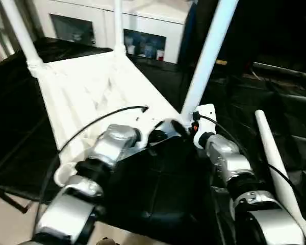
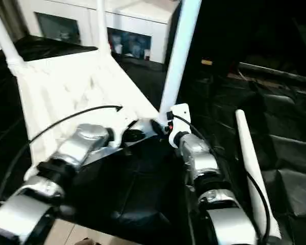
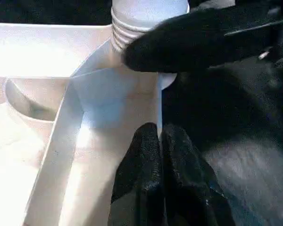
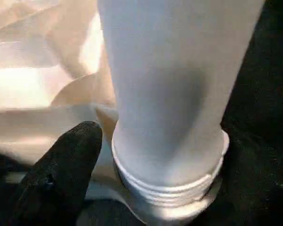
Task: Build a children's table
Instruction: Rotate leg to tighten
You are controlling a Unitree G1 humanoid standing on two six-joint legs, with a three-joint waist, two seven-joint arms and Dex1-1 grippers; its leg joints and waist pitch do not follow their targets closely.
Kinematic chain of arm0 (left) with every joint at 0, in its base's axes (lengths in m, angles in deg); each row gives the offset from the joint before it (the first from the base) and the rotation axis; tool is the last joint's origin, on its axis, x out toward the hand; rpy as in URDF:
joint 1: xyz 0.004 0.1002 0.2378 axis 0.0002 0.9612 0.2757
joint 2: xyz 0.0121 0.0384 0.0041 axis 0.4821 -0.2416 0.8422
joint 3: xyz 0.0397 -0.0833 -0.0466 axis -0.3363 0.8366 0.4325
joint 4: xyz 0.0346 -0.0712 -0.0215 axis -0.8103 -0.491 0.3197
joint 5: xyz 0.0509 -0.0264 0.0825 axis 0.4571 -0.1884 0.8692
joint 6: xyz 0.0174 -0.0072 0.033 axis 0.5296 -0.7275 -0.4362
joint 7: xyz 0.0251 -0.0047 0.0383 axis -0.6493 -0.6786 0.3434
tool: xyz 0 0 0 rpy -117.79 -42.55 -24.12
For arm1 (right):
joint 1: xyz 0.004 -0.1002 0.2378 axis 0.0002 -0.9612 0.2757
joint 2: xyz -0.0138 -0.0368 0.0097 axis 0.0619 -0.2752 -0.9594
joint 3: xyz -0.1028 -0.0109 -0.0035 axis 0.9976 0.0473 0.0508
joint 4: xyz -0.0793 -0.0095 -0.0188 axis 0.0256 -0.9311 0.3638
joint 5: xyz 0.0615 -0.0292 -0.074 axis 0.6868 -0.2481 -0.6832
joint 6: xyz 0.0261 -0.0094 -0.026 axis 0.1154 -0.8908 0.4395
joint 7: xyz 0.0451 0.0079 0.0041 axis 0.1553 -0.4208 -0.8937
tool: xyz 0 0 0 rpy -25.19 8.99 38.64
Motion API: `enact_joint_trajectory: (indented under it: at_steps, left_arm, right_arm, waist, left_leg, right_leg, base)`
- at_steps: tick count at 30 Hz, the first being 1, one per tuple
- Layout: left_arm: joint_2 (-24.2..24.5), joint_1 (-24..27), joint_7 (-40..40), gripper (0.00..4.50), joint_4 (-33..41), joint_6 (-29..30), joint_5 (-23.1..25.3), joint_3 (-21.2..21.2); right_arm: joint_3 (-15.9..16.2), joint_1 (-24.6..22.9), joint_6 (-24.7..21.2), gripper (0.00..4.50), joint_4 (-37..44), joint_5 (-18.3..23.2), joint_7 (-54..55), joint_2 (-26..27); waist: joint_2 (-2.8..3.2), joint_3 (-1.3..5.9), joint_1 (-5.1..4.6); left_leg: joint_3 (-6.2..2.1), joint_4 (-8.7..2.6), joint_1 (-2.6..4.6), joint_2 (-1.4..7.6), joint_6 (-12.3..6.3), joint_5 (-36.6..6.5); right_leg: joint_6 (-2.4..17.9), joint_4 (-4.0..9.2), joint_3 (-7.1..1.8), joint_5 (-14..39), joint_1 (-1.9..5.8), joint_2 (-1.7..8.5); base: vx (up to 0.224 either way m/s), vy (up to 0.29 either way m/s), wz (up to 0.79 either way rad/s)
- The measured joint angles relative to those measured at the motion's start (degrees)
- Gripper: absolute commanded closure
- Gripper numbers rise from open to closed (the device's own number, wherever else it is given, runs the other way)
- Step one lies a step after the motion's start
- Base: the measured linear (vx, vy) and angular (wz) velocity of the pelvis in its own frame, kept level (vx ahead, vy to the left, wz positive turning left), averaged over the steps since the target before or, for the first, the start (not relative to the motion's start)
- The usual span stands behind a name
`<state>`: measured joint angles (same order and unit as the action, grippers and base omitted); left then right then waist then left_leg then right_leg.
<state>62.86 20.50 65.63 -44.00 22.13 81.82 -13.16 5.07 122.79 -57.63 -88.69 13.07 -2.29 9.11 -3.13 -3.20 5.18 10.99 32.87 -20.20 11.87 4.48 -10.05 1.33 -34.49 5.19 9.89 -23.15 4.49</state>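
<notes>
White plastic children's table (image 1: 92,87), with its large rectangular top turned ribbed underside up, lies on a black-draped tabletop (image 1: 153,189) in front of a white cabinet with glass doors (image 1: 143,30). 3 long tapered tubular legs stand up from its corner sockets: 2 at the corners nearest the cabinet and 1 white near leg (image 1: 206,56) at the corner by the right pincer. A 4th white leg (image 1: 275,163) lies loose on the black cloth, well apart from the table on the side away from the cabinet's left door, beside the right forearm. The left pincer (image 3: 159,141) is clenched, its 2 black fingers pinching the thin edge wall of the table just beside the near leg's socket. The right pincer (image 1: 194,126) sits at the base of the near leg (image 4: 174,94); 1 black finger (image 4: 61,165) shows beside the threaded collar, apart from it, so it looks released rather than gripping, though I cannot tell its full spread. The collar's threads still show above the socket, so this leg seems not fully seated. Hollow plastic like this should be light and stiff but smooth and slippery; the leg is best held low near the collar, where turning is easiest, while the rim wall gives a firm hold to steady the top.
</notes>
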Motion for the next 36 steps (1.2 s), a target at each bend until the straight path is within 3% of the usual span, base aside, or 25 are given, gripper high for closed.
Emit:
enact_joint_trajectory:
  at_steps: [2, 11, 12, 15, 16, 22, 25, 29, 36]
  left_arm:
    - [2.75, 1.18, 4.49, 4.50, 1.04, -1.41, -0.97, 0.02]
    - [9.60, 5.09, 16.75, 4.50, 6.86, -1.12, -4.38, 0.02]
    - [9.96, 5.25, 17.15, 4.50, 7.08, -1.12, -4.39, 0.03]
    - [10.32, 5.53, 17.54, 4.50, 7.51, -1.12, -4.45, 0.08]
    - [10.46, 5.71, 17.72, 4.50, 7.65, -1.12, -4.46, 0.10]
    - [9.92, 5.97, 17.17, 4.50, 7.92, -1.12, -4.37, 0.07]
    - [8.22, 5.02, 14.06, 4.50, 6.52, -1.02, -3.64, -0.02]
    - [1.28, 0.69, 2.49, 4.50, 0.92, 1.02, -1.38, 0.13]
    - [-7.07, -3.67, -9.85, 4.50, -5.30, 2.71, 0.11, 0.60]
  right_arm:
    - [1.96, -0.84, 0.04, 0.59, 1.09, -0.11, -6.30, -2.28]
    - [3.97, -1.11, 0.07, 0.59, 1.85, 0.97, -19.49, -3.56]
    - [4.05, -1.16, -0.09, 0.85, 2.12, 1.27, -20.32, -3.85]
    - [4.49, -1.28, -0.53, 0.97, 3.03, 1.89, -22.15, -4.17]
    - [4.49, -1.36, -0.53, 1.25, 3.11, 1.93, -22.52, -4.17]
    - [4.49, -1.92, -0.21, 1.61, 3.42, 2.04, -21.80, -3.72]
    - [3.88, -1.90, -0.17, 1.68, 3.06, 1.76, -17.31, -2.97]
    - [-0.46, 0.20, -0.63, 1.70, -0.39, 1.12, 0.03, 0.82]
    - [-4.68, 1.90, -1.10, 1.71, -2.13, 1.21, 18.29, 5.04]
  waist:
    - [0.00, 0.00, -0.12]
    - [0.02, -0.03, 0.00]
    - [0.02, -0.03, 0.05]
    - [0.01, -0.03, 0.07]
    - [0.01, -0.03, 0.07]
    - [0.01, -0.03, 0.04]
    - [0.01, -0.03, 0.05]
    - [0.01, -0.03, 0.02]
    - [0.05, 0.01, 0.47]
  left_leg:
    - [0.00, 0.00, 0.03, 0.03, 0.00, 0.01]
    - [0.01, 0.04, -0.10, 0.03, 0.01, 0.01]
    - [0.01, 0.04, -0.11, 0.03, 0.01, 0.00]
    - [0.02, 0.04, -0.11, 0.03, 0.00, 0.00]
    - [0.02, 0.04, -0.11, 0.03, 0.00, 0.00]
    - [0.02, 0.05, -0.09, 0.03, 0.01, 0.01]
    - [0.02, 0.10, 0.00, 0.02, 0.01, 0.02]
    - [0.04, 0.25, 0.05, 0.01, 0.03, 0.03]
    - [0.09, 0.12, -0.01, -0.03, -0.02, -0.01]
  right_leg:
    - [0.00, -0.01, 0.00, 0.00, 0.00, -0.03]
    - [0.06, -0.02, -0.01, -0.03, -0.09, -0.02]
    - [0.06, -0.01, -0.01, -0.03, -0.09, -0.02]
    - [0.07, -0.01, -0.01, -0.03, -0.10, -0.02]
    - [0.07, -0.01, -0.01, -0.03, -0.10, -0.02]
    - [0.07, -0.02, -0.02, -0.03, -0.09, -0.02]
    - [0.06, -0.06, -0.03, -0.03, -0.04, -0.02]
    - [-0.09, -0.09, -0.12, 0.04, 0.02, -0.02]
    - [-0.03, -0.07, -0.16, 0.01, 0.03, 0.01]
  base:
    - [0.000, 0.000, 0.00]
    - [0.000, 0.000, 0.00]
    - [0.000, 0.000, 0.00]
    - [0.000, 0.000, 0.00]
    - [0.000, 0.000, 0.00]
    - [0.000, 0.000, 0.00]
    - [0.000, 0.000, 0.00]
    - [0.000, 0.000, 0.00]
    - [0.000, 0.000, 0.00]
